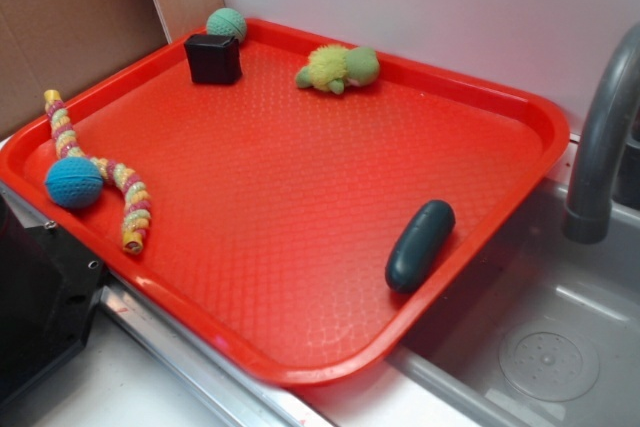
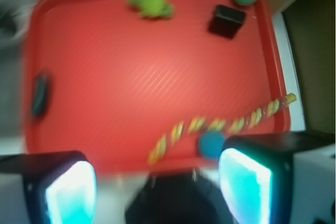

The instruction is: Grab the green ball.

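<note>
Sitting in the far corner of the red tray (image 1: pixel 300 277), the green ball (image 1: pixel 227 23) rests against the rim, a small mint-green sphere with a ribbed surface. A black box (image 1: pixel 212 58) stands just in front of it, touching or nearly touching, and screens the ball on the side facing the tray's open middle. A fuzzy yellow-green plush toy (image 1: pixel 338 67) lies along the same back edge, near but apart from the box. At the near left edge a blue yarn ball (image 1: pixel 73 182) lies against a striped, knitted rope toy (image 1: pixel 110 175) that snakes along the rim. A dark, rounded oblong object (image 1: pixel 420 245) lies by the right edge, well apart from everything else. The tray's wide centre carries nothing. The tray sits on the worktop beside a steel sink (image 1: pixel 545 347), with a grey faucet (image 1: pixel 605 137) rising at the right.

In the blurred wrist view the gripper (image 2: pixel 157 187) hangs over the tray's near edge with its fingers (image 2: pixel 71 192) spread wide and nothing between them; the ball shows at the far upper right corner, the box just before it.
</note>
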{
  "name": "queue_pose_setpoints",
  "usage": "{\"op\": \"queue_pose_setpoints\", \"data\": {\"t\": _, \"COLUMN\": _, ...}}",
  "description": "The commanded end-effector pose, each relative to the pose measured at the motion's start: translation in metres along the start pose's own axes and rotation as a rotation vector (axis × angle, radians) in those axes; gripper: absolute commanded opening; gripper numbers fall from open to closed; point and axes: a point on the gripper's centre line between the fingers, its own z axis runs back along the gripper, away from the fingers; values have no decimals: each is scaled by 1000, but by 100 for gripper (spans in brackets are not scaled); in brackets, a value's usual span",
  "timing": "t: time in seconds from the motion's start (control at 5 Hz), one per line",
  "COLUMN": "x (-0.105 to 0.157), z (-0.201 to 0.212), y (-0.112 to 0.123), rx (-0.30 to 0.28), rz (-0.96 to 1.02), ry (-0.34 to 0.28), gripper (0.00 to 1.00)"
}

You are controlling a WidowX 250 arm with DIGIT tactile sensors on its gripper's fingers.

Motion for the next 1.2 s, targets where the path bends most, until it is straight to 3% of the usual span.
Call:
{"op": "queue_pose_setpoints", "data": {"t": 0.0, "x": 84, "z": -63, "y": 44, "rx": -11, "rz": 304, "ry": -119, "gripper": 100}}
{"op": "queue_pose_setpoints", "data": {"t": 0.2, "x": 112, "z": -81, "y": 68, "rx": 63, "rz": 384, "ry": -182, "gripper": 100}}
{"op": "queue_pose_setpoints", "data": {"t": 0.4, "x": 136, "z": -89, "y": 89, "rx": 94, "rz": 428, "ry": -222, "gripper": 100}}
{"op": "queue_pose_setpoints", "data": {"t": 0.6, "x": 151, "z": -90, "y": 95, "rx": 120, "rz": 405, "ry": -223, "gripper": 100}}
{"op": "queue_pose_setpoints", "data": {"t": 1.0, "x": 151, "z": -90, "y": 95, "rx": 120, "rz": 405, "ry": -223, "gripper": 100}}
